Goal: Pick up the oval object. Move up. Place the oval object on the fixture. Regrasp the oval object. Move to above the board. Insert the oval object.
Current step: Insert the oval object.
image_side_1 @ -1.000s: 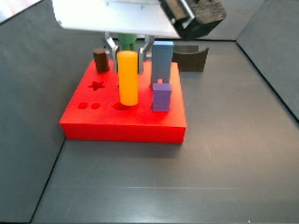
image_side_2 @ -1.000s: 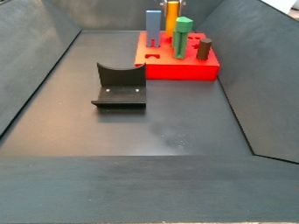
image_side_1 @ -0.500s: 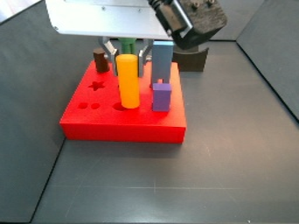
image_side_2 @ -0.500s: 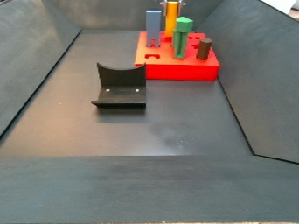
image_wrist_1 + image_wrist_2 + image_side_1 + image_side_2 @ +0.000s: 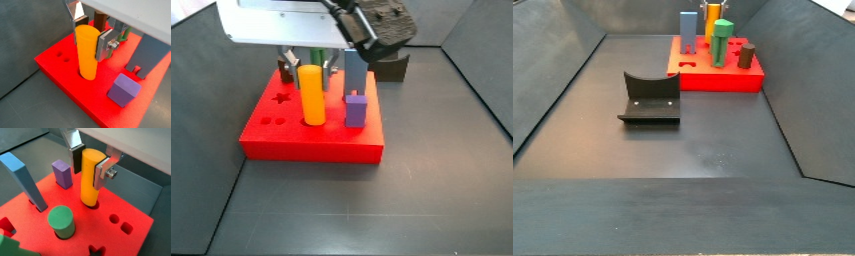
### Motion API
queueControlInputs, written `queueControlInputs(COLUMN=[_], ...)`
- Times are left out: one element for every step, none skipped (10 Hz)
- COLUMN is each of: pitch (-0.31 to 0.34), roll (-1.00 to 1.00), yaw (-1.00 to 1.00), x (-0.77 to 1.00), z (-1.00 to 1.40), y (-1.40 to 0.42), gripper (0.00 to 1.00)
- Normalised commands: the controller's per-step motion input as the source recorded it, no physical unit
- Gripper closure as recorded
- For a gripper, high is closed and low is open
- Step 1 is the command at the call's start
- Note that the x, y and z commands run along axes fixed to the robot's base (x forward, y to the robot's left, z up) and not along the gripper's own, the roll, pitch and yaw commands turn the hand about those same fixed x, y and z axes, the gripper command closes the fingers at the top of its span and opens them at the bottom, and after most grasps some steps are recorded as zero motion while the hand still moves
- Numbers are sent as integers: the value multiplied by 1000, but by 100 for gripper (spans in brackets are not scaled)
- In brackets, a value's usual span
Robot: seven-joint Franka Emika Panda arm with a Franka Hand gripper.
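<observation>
The oval object is a yellow-orange peg held upright with its lower end just over a hole of the red board. It also shows in a wrist view and in both side views. My gripper is above the board, and its two pads press the upper part of the peg from both sides. In a side view the gripper hangs over the board. The dark fixture stands apart from the board on the floor, with nothing on it.
Other pegs stand in the board: a purple one, a tall blue slab, a green round one and a brown round one. Star and small round holes are open. Dark sloped walls enclose the floor.
The gripper and the oval object have shifted slightly left and a little lower in the side view; the peg's top sits lower over the board. Nothing else has moved.
</observation>
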Motion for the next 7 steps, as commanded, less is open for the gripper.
queueControlInputs(pitch=[-154,-71,-26,0,0,0,1], roll=[-90,-24,0,-3,-9,0,0], yaw=[6,6,0,0,0,0,0], x=[-220,-89,0,71,157,117,123], z=[-11,-63,-120,-203,-231,-249,-257], y=[34,0,0,0,0,0,0], gripper=[100,100,100,100,100,100,100])
